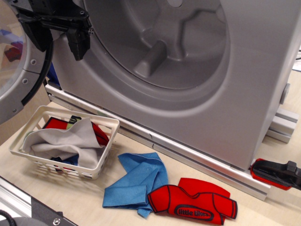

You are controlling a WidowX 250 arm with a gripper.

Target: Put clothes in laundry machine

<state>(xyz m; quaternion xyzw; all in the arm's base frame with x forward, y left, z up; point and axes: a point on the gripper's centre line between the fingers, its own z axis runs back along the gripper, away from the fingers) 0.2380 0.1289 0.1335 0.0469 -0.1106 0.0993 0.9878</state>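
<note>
The silver-grey laundry machine [188,108] fills the upper frame, its round drum [160,42] open and showing moulded paddle ridges. Its clear-window door [14,70] hangs open at the left. My black gripper [59,40] is at the top left, in front of the drum's left rim, fingers pointing down and apart, empty. A white slotted basket [106,160] on the table holds a light grey cloth [66,141], a red garment [99,134] and a bit of blue. A blue cloth [138,181] and a red shirt [195,207] with dark trim lie on the table in front of the machine.
A red-and-black clamp [277,174] sits at the right by the machine's aluminium base rail [188,157]. A metal frame edge [28,207] runs along the bottom left. The wooden table top [273,207] shows around the clothes.
</note>
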